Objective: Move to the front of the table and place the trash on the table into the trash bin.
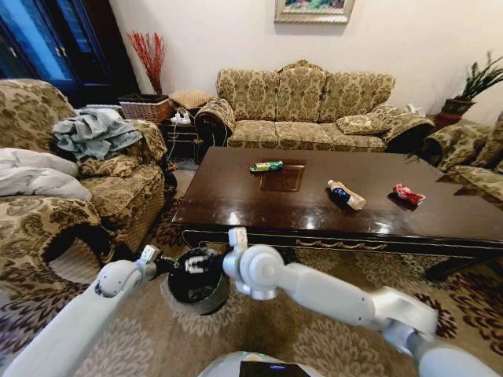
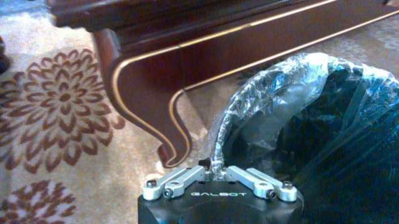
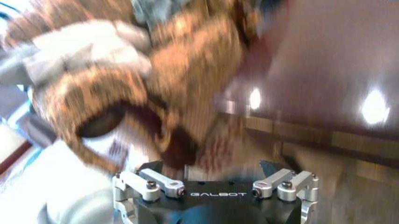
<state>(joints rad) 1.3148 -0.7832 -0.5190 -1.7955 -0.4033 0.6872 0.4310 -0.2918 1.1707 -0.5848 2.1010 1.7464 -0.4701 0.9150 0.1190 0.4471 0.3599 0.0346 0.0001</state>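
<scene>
Trash: three pieces on the counter (image 1: 236, 200), none in either set of jaws. Green flat packet (image 1: 266, 166) lies near the far edge, just beside the square inlay. Small bottle (image 1: 346, 194) lies on its side right of centre. Crumpled red wrapper (image 1: 408, 194) sits further right, apart from the bottle.

Trash bin (image 1: 196, 287) stands on the carpet (image 1: 314, 330) in front of the counter's near-left corner, black, lined with a clear bag. All three pieces are well apart from the bin and from both grippers, up on the counter top while your grippers sit below its edge.

Left gripper (image 1: 161, 264) is at the bin's left rim. In the left wrist view its jaws are closed together, pinching the bag-covered rim of the bin (image 2: 324, 116); left gripper (image 2: 217, 169) has that rim between its tips. The counter's carved leg (image 2: 143, 102) is just beyond it.

Right gripper (image 1: 196, 263) reaches across over the bin mouth, close to the left one. In the right wrist view the right gripper (image 3: 215, 163) shows its linkages spread wide, jaws open, nothing between them. That view is blurred; you can make out the armchair (image 3: 143, 70) and the glossy counter top (image 3: 337, 70) behind.
</scene>
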